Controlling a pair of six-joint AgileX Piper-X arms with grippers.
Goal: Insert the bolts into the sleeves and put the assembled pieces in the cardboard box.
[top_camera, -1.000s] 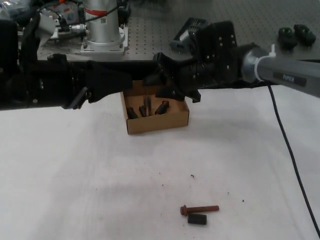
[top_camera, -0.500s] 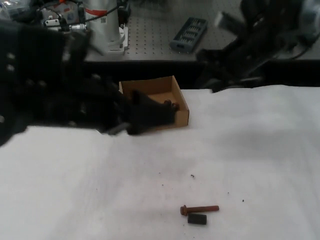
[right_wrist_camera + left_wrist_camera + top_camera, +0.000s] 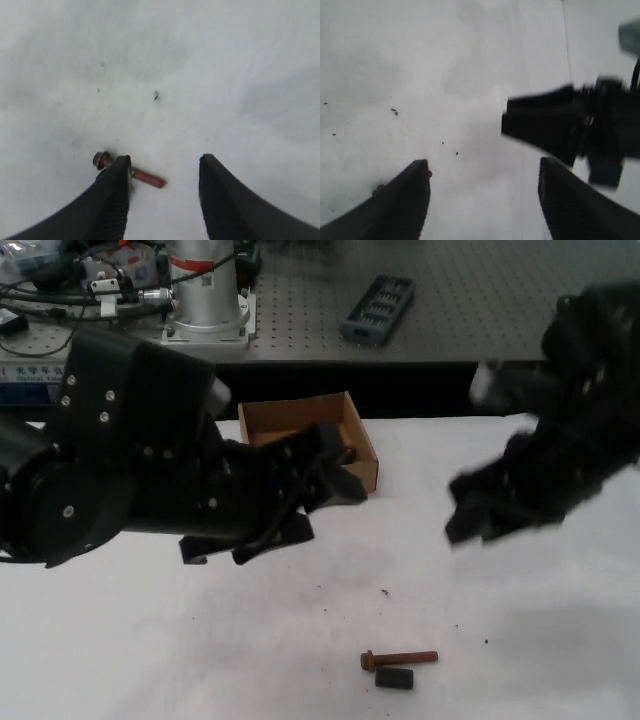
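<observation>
Left claw (image 3: pixel 482 165) and right claw (image 3: pixel 164 159), spread, hang apart; bolt (image 3: pixel 400 657) lies beside sleeve (image 3: pixel 394 678).

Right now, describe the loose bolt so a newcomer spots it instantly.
On the white bench, nearer the camera than the cardboard box, two small parts lie side by side. The bolt is the long reddish-brown one with a flanged head; the sleeve beside it is short and black.

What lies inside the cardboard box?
The cardboard box shows bare inner walls and a dark piece by its right wall. The left arm covers most of its floor, so other contents cannot be seen.
</observation>
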